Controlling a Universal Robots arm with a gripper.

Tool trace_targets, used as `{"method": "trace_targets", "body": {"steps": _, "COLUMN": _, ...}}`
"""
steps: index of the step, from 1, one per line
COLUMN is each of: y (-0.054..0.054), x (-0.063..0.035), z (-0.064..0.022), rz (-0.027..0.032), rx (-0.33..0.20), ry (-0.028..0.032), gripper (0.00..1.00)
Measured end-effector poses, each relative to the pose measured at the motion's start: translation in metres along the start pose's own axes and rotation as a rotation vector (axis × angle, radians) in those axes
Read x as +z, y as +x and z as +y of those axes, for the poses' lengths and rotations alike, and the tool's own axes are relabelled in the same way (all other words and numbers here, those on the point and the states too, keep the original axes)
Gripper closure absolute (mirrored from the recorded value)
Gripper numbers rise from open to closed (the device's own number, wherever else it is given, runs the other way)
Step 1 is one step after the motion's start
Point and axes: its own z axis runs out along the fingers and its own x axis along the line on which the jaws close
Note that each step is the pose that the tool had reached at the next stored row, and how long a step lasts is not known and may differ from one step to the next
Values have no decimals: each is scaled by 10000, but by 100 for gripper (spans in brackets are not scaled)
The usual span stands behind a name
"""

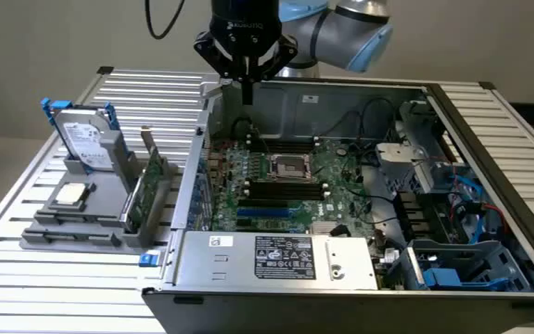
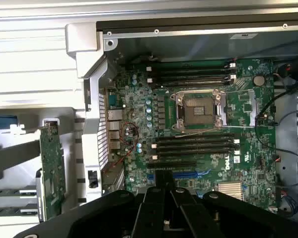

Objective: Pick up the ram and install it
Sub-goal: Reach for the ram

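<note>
On a slatted metal worktop (image 1: pixel 147 90) sits an open computer case (image 1: pixel 489 174), its side panel off and its green motherboard (image 1: pixel 341 174) facing up. Near the middle of the board is a square metal processor socket (image 1: pixel 290 165), with rows of long black memory slots (image 1: pixel 286 189) on both sides of it. A grey power supply box (image 1: pixel 277 254) with a printed label fills the near edge of the case.

Beside the case, toward the exterior view's left, a grey holder (image 1: pixel 72 229) stands on the worktop. It carries a silver hard drive (image 1: pixel 83 142) with blue rails standing upright, a square processor chip (image 1: pixel 70 195) lying flat, and a green expansion card (image 1: pixel 151 177) standing on edge just beside the case wall.

The ram (image 2: pixel 12 192) shows in the wrist view as a slim green stick lying in the grey holder, outside the case, on the far side of the expansion card from the motherboard. A second similar stick lies just beside it.

The robot arm (image 1: pixel 341 28) reaches over the far side of the case. Its black jaws are pressed together with nothing visible between them. They hang above the motherboard, near the ends of the memory slots toward the exterior view's left, touching nothing and well apart from the ram.
</note>
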Motion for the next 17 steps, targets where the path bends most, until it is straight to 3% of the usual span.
{"method": "trace_targets", "body": {"steps": 14, "y": 1, "x": 0, "z": 0, "rz": 0, "rx": 0, "ry": 0, "gripper": 89}}
{"method": "trace_targets", "body": {"steps": 17, "y": 79, "x": 1, "z": -11, "rz": 31, "rx": 1, "ry": 6, "gripper": 89}}
